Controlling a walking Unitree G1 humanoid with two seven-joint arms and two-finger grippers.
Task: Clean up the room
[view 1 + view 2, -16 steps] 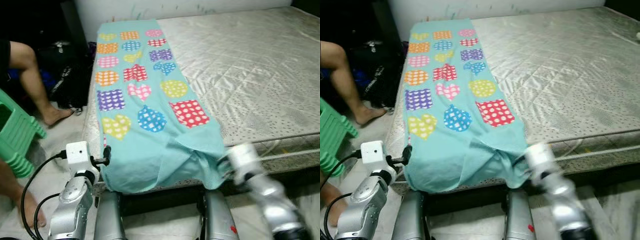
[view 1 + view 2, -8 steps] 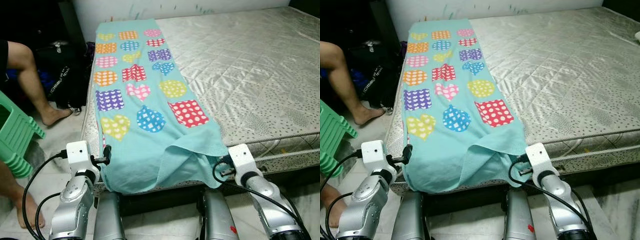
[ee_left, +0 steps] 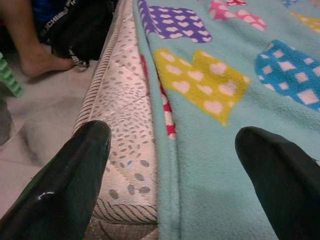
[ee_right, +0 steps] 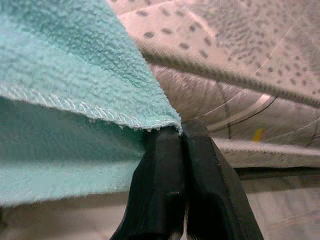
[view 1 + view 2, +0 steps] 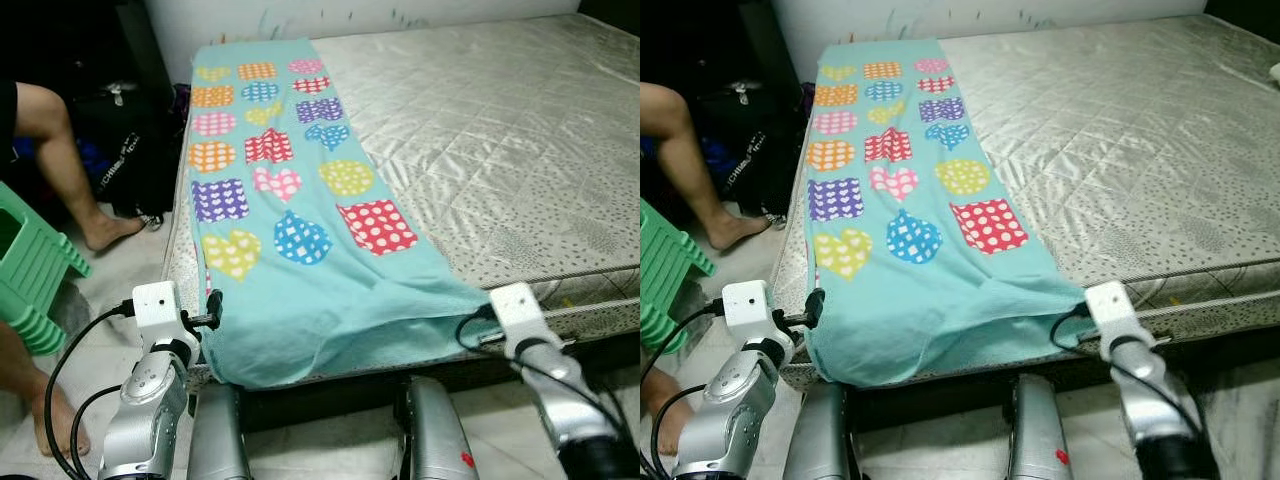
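Your right gripper (image 4: 172, 145) pinches the blanket (image 5: 300, 230) corner at the bed's (image 5: 520, 150) near edge; left gripper's (image 3: 175, 165) jaws gape, straddling the blanket's other near corner.

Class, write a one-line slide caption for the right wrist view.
Right gripper pinching the stitched corner of the turquoise fleece blanket beside the mattress edge.

right gripper (image 4: 177, 137) pulled blanket (image 5: 300, 260) corner rightward, fold flattened.
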